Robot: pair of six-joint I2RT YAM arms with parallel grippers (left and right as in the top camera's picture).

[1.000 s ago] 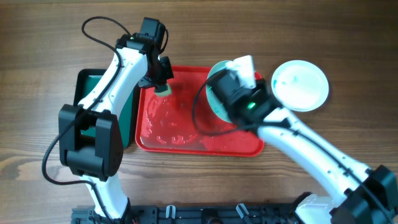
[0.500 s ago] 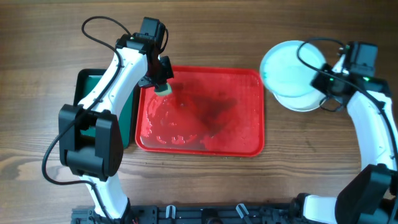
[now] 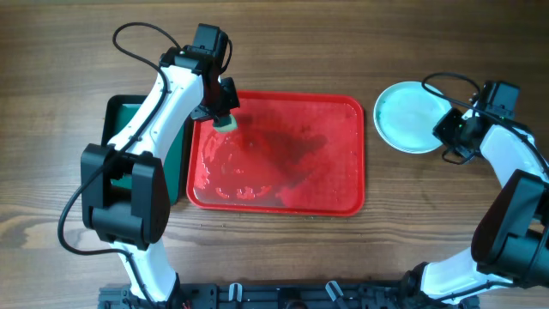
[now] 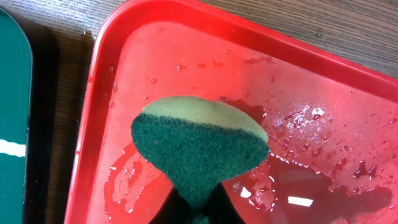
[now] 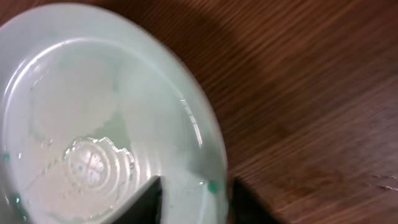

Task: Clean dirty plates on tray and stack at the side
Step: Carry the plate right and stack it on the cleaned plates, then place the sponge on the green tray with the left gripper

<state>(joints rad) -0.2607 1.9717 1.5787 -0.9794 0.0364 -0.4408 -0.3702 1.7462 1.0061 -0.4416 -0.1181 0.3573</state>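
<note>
The red tray (image 3: 296,163) lies mid-table, wet, with no plates on it; it also shows in the left wrist view (image 4: 323,99). My left gripper (image 3: 221,107) (image 4: 196,211) is shut on a green-and-yellow sponge (image 3: 226,121) (image 4: 199,143) held over the tray's far left corner. A pale aqua plate (image 3: 407,116) (image 5: 93,118) lies flat on the wood right of the tray; I cannot tell if other plates lie under it. My right gripper (image 3: 452,129) (image 5: 196,202) is at its right rim, one finger inside and one outside, with a gap between them.
A smaller black-rimmed green tray (image 3: 116,120) (image 4: 12,124) sits against the red tray's left side, partly under my left arm. Water film and droplets cover the red tray's floor. Bare wood surrounds the plate.
My right arm carried a plate from the tray's right end to the spot right of the tray and lowered it flat there. The left arm and sponge have not moved.
</note>
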